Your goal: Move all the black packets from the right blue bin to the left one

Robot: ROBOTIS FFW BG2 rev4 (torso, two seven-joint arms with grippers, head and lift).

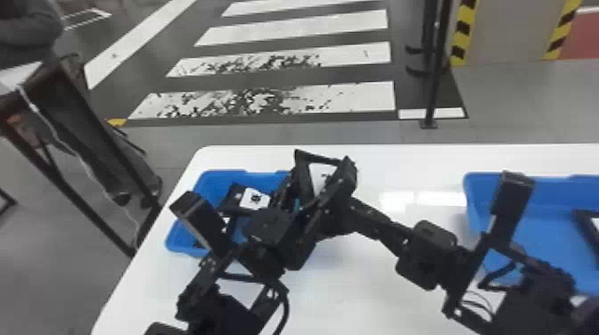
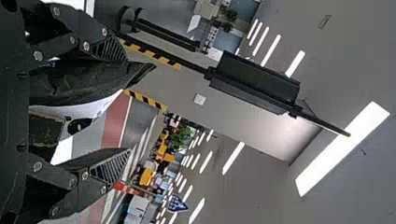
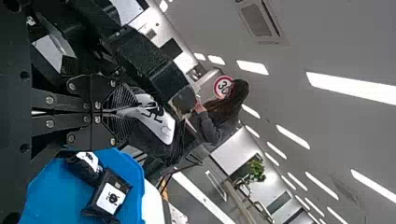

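A black packet with a white label point(image 2: 88, 88) is between the fingers of the left gripper point(image 1: 323, 160), which stand well apart and are closing on it from opposite sides, up above the table. The same packet point(image 3: 161, 121) is pinched at its end by the right gripper point(image 1: 281, 192); its 2 fingers are clenched together and the packet juts out past their tips. The 2 grippers are close to each other, the left arm crossing on the robot's side of the right gripper. Below the right gripper is the left blue bin point(image 1: 225, 173), holding at least 2 more labelled black packets, 1 point(image 3: 86, 168) near the other point(image 3: 106, 198). To the right of both grippers, well apart from them, sits the right blue bin point(image 1: 483, 180); a dark object point(image 1: 586, 231) in it is cut off at the head view's edge, too little to name. Both bins stand on the white table point(image 1: 392, 156) under the grippers. Farther out, ahead of the grippers, are the white floor stripes point(image 1: 285, 100) and, ahead and to their right, a black pole point(image 1: 433, 84) and a pillar with yellow-and-black hazard edging point(image 1: 503, 35).
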